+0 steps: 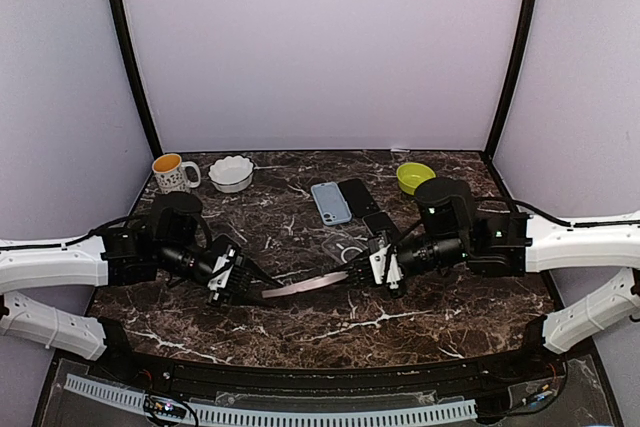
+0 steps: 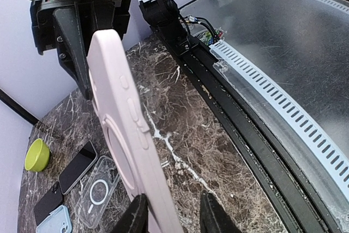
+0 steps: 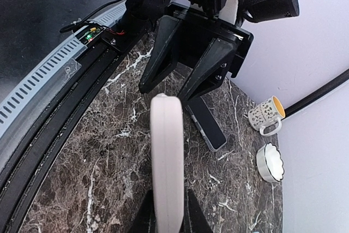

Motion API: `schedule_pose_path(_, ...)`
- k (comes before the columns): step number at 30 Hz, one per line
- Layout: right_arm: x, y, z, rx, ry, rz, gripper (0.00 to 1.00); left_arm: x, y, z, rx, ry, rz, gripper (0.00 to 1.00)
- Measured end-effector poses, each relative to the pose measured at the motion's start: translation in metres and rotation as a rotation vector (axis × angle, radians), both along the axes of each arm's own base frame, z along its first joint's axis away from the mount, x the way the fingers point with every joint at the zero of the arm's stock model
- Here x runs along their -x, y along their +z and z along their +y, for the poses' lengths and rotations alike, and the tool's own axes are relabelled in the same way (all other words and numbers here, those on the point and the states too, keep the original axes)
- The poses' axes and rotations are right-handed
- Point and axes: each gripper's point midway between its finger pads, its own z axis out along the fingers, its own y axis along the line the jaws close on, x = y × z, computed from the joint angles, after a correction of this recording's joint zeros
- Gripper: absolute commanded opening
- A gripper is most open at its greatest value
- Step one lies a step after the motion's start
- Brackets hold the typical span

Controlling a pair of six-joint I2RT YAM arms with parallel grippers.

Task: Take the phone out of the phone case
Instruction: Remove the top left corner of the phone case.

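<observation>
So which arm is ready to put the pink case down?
Probably right: the right gripper is shut on one end of the pink case, while the left gripper stands open at the other end.

Dark marble table (image 1: pixel 300 332). Far edge: mug (image 1: pixel 175 173), white bowl (image 1: pixel 231 173), green bowl (image 1: pixel 414 177). Centre, lying flat: blue case (image 1: pixel 330 202), black phone (image 1: pixel 358 195), second black phone (image 1: pixel 378 222), clear case (image 1: pixel 345 247).

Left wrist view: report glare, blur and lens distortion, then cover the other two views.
Left wrist view: glare whitens the clear plastic sheet, and the slotted white cable duct bows slightly; right wrist view: the pale pink phone case looks nearly washed out; top external view: even light, no hard shadows.
</observation>
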Motion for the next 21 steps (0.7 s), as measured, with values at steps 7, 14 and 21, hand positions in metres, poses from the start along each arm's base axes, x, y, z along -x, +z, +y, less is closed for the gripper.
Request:
schedule_pose_path(7,0.0015,-0.0072,0.0007,0.022,0.015,-0.014,0.0,-0.0012,-0.0075,-0.001,-0.022,0.002,0.013,0.3)
schedule_pose_path(14,0.0035,-0.0077,0.0009,0.024,0.022,-0.015,0.0,-0.0013,-0.0096,-0.0012,-0.027,0.0,0.012,0.33)
schedule_pose_path(21,0.0038,-0.0076,0.001,0.024,0.02,-0.008,0.0,-0.0015,-0.011,-0.0018,-0.031,-0.002,-0.003,0.38)
